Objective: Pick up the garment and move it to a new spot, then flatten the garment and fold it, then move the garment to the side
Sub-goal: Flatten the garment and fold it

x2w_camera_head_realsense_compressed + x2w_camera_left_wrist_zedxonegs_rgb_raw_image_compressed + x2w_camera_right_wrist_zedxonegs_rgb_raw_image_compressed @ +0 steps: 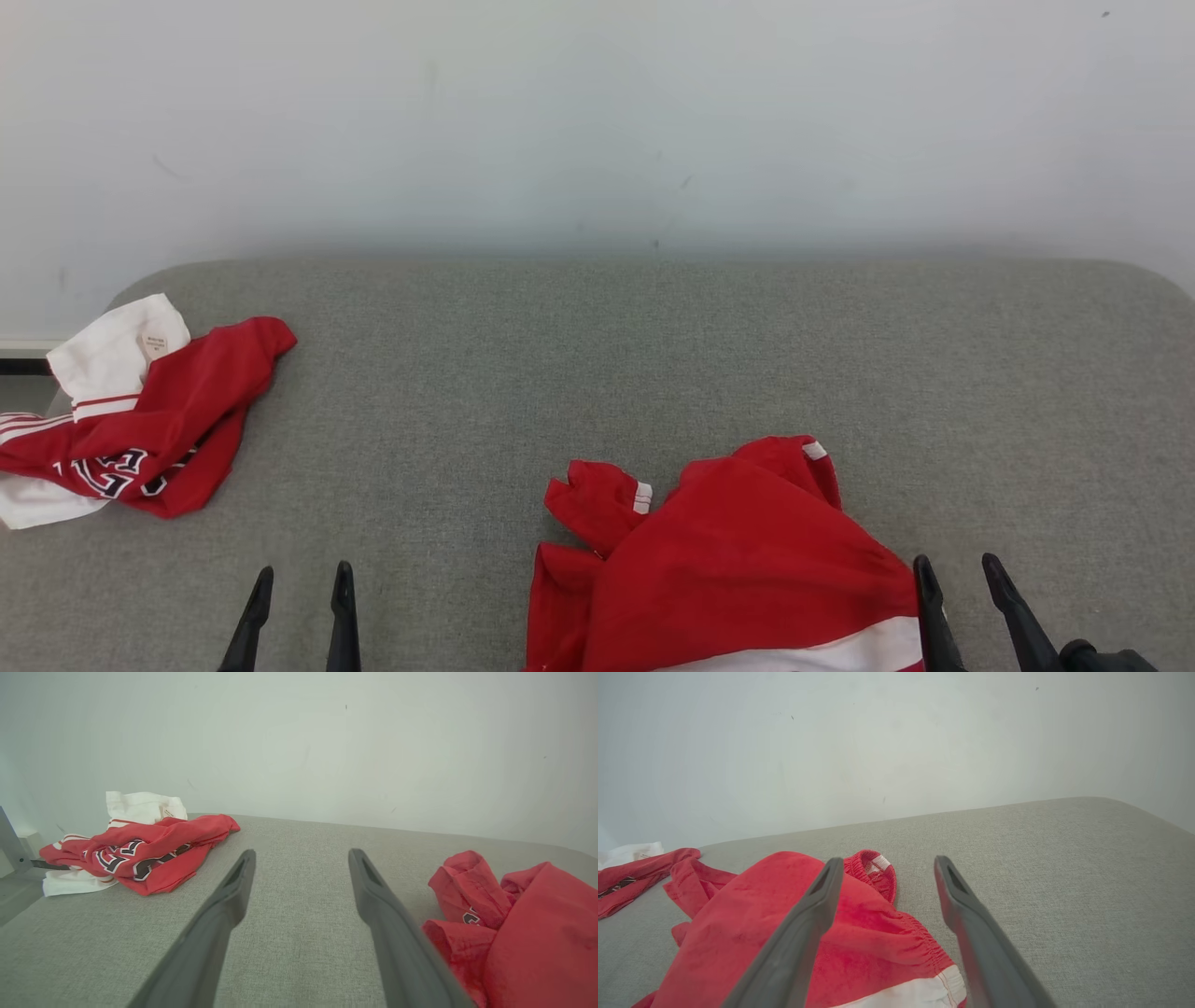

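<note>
A pale wall [597,112] rises beyond both grippers, and a grey cloth-covered table [653,355] runs under them and well ahead. The red garment [747,551], shorts by the look of the gathered waistband [920,938] and white stripe [840,649], lies crumpled between the two grippers. It sits far nearer the right gripper [956,560], whose inner finger stands over the garment's edge while its outer finger stands over bare table. That finger hovers above the cloth without touching it. A second garment [159,420], red and white with dark lettering, lies bunched well off to the outer side of the left gripper [303,569] and further ahead of it. Both grippers have their jaws spread wide and hold nothing.

Since the red garment lies loose in the working area before the robot, the step in hand seems to be flattening. That would call for each gripper to pinch an opposite edge, perhaps the waistband and a leg hem, and draw the cloth taut.

Count: one wall, one table, two garments, two grippers with two fingers each.
</note>
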You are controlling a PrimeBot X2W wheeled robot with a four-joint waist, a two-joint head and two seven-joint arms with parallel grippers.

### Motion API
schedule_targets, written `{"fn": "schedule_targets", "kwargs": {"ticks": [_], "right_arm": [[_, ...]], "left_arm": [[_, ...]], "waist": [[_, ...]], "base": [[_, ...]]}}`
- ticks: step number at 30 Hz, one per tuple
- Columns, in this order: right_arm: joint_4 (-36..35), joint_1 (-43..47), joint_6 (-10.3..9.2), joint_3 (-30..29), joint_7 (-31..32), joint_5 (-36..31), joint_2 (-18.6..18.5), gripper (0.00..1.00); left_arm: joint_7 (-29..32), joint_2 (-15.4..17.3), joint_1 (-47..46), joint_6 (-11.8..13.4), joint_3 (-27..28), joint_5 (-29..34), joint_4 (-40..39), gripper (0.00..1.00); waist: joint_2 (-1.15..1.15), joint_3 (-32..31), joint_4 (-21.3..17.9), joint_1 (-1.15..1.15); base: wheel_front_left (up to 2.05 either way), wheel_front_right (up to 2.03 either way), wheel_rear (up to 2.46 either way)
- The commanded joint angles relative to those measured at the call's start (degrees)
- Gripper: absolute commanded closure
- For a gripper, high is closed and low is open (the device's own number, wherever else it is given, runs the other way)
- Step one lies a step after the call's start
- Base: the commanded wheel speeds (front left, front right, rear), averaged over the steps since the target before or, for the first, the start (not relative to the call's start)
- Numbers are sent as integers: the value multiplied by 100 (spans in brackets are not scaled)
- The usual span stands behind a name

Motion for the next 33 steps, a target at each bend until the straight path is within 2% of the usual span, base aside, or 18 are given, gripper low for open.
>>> {"fn": "schedule_targets", "kwargs": {"ticks": [1, 20, 24, 33], "right_arm": [[-26, 63, 6, -16, -24, -43, 24, 0], [-149, 164, 6, -76, -59, -134, 100, 0], [-141, 127, 6, -64, -61, -138, 114, 0], [-53, -30, 6, 117, -51, -94, 149, 0]], "left_arm": [[-19, -10, 59, -31, 13, 47, -15, 0], [-19, 3, 247, -46, 97, 198, -168, 0], [-19, 41, -53, -29, -160, 219, -79, 0], [11, 496, -1073, -26, -1090, -104, 515, 0]], "waist": [[0, -2, -3, 0], [0, -7, -15, 0], [0, 24, -6, 0], [0, 207, -362, 0]], "base": [[0, 0, 0], [0, 0, 0], [0, 0, 0], [0, 0, 0]]}}
